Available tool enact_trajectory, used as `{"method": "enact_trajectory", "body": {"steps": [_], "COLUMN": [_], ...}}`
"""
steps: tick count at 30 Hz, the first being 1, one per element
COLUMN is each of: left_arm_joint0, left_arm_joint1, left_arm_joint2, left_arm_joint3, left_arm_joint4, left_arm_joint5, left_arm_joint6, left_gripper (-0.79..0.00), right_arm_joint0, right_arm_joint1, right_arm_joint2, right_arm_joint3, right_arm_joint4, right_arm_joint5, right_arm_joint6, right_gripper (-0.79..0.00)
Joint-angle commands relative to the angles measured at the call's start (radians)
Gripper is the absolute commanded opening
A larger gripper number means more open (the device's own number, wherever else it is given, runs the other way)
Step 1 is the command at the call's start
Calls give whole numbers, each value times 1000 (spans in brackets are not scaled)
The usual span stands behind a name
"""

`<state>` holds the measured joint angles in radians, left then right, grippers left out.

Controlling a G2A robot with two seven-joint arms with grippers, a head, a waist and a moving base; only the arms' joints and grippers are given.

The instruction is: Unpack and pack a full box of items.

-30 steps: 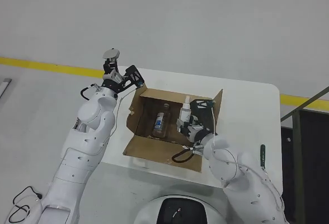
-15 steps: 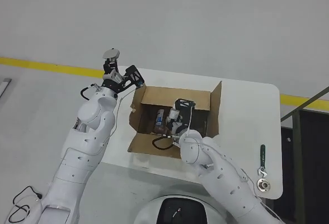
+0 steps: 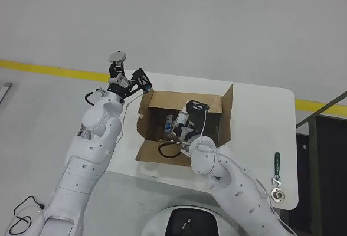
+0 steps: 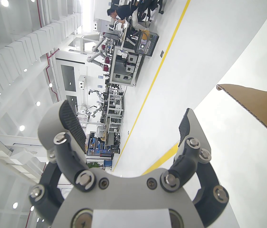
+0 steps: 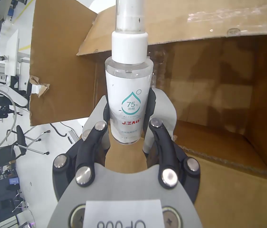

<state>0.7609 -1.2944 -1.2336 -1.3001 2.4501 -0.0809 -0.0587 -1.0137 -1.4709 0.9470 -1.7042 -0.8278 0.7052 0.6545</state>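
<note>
On the white worktop (image 3: pixel 262 118), an open cardboard box (image 3: pixel 161 101) sits left of centre with its flaps turned out. The left and near flaps are folded outward and the right flap stands up.

Right arm:
- The right hand (image 3: pixel 188 121) is positioned over the box opening, inside the line of the walls.
- The right hand (image 5: pixel 128 110) is closed on a spray bottle (image 5: pixel 126 77); both pads press against the lower part of the bottle body.
- The bottle has a clear body, a white label, a white collar and a clear cap.
- The cap points away from the wrist, toward the inner wall of the box (image 5: pixel 218 72).
- Contact between the bottle and the box floor cannot be determined.

Left arm:
- The left hand (image 3: pixel 129 66) is at the far left corner of the worktop, just beside the far corner of the left flap.
- The left hand (image 4: pixel 131 129) is spread wide and holds nothing.
- The edge of the flap (image 4: pixel 254 105) is near one finger but apart from it.

Other contents and surroundings:
- A second bottle (image 3: pixel 169 125) lies in the left part of the box, just left of the right hand.
- A green-handled tool (image 3: pixel 277 162) lies near the right edge of the worktop, well apart from the box.
- A small round metal part (image 3: pixel 275 193) lies nearer than the tool.
</note>
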Motion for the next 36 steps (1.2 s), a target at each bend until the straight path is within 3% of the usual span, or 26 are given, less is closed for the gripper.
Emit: {"method": "enact_trajectory", "body": {"steps": [1, 7, 15, 29, 31, 36], "left_arm_joint0": [0, 0, 0, 0, 0, 0], "left_arm_joint1": [0, 0, 0, 0, 0, 0], "left_arm_joint2": [0, 0, 0, 0, 0, 0], "left_arm_joint3": [0, 0, 0, 0, 0, 0], "left_arm_joint4": [0, 0, 0, 0, 0, 0], "left_arm_joint5": [0, 0, 0, 0, 0, 0], "left_arm_joint6": [0, 0, 0, 0, 0, 0], "left_gripper": [0, 0, 0, 0, 0, 0], "right_arm_joint0": [-26, -81, -64, 122, 140, 163], "right_arm_joint1": [-1, -9, -30, -44, -48, -55], "right_arm_joint2": [11, 66, 100, 9, 0, -21], "right_arm_joint3": [-21, -35, 40, 295, 316, 353], "right_arm_joint4": [23, 120, 292, 170, 165, 153], "right_arm_joint5": [27, 86, 88, 107, 103, 87], "right_arm_joint6": [-2, -63, -109, -38, -40, -34], "right_gripper": [-785, -785, -785, -785, -397, -219]}}
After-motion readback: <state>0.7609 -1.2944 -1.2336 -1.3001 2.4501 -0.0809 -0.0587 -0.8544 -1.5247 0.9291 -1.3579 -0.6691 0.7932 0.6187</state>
